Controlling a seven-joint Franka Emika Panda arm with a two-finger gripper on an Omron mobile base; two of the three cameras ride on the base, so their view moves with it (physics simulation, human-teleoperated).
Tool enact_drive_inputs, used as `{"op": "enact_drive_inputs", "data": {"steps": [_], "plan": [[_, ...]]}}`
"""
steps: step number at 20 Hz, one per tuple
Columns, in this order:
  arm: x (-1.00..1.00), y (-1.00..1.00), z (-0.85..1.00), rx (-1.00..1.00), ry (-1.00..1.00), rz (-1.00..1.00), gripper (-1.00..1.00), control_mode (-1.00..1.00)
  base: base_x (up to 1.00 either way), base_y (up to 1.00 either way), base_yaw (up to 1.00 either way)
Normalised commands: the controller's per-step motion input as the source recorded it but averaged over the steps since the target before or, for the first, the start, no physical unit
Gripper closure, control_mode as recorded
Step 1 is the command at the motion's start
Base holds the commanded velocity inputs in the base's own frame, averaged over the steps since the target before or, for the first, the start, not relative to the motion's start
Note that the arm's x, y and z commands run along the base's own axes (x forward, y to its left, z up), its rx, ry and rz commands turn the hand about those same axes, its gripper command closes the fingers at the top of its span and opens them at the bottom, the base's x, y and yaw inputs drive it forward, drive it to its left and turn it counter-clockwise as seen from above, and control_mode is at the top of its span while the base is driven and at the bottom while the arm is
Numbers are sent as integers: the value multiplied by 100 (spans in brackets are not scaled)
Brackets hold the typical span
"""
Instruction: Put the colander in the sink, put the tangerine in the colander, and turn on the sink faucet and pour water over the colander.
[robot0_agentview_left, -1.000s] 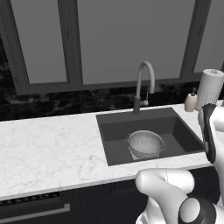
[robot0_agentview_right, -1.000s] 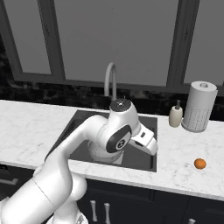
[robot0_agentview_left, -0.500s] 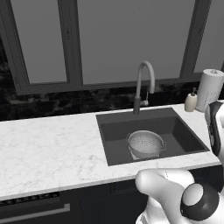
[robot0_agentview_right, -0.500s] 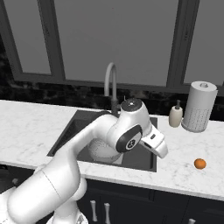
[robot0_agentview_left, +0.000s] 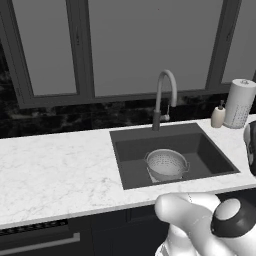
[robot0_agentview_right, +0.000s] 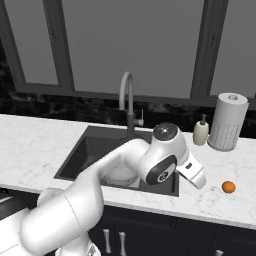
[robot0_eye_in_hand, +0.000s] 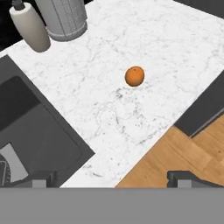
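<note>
Inside sink (robot0_agentview_left: 210, 150): colander (robot0_agentview_left: 166, 164) is seated, at 6 o'clock from faucet (robot0_agentview_left: 164, 97).
Surface (robot0_eye_in_hand: 131, 113): tangerine (robot0_eye_in_hand: 134, 76) is seen at 12 o'clock above tool (robot0_eye_in_hand: 113, 178).
Tool: fingers (robot0_eye_in_hand: 189, 178) spread apart, nothing held.

No legible text, labels, brand marks, numbers or signs found. Soap dispenser (robot0_agentview_right: 201, 133): plain surface. Perforated white cylinder (robot0_agentview_right: 227, 122): unmarked. Counter (robot0_eye_in_hand: 131, 109): marble veining only. Sink faucet (robot0_agentview_left: 165, 98): no markings.
</note>
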Motion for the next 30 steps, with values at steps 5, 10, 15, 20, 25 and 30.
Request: {"op": "enact_drive_inputs", "data": {"steps": [5, 10, 15, 20, 25, 30], "plan": [[0, -49, -23, 0, -7, 0, -100, -100, 0, 0, 0], [0, -35, -2, 0, -1, -1, -100, -100, 0, 0, 0], [0, -18, -1, -2, 0, -5, -100, -100, 0, 0, 0], [0, -10, -18, -5, 0, -6, -100, -100, 0, 0, 0], [1, -2, -30, -8, 0, -4, -100, -100, 0, 0, 0], [0, -15, -14, -2, 0, -1, -100, -100, 0, 0, 0]]}}
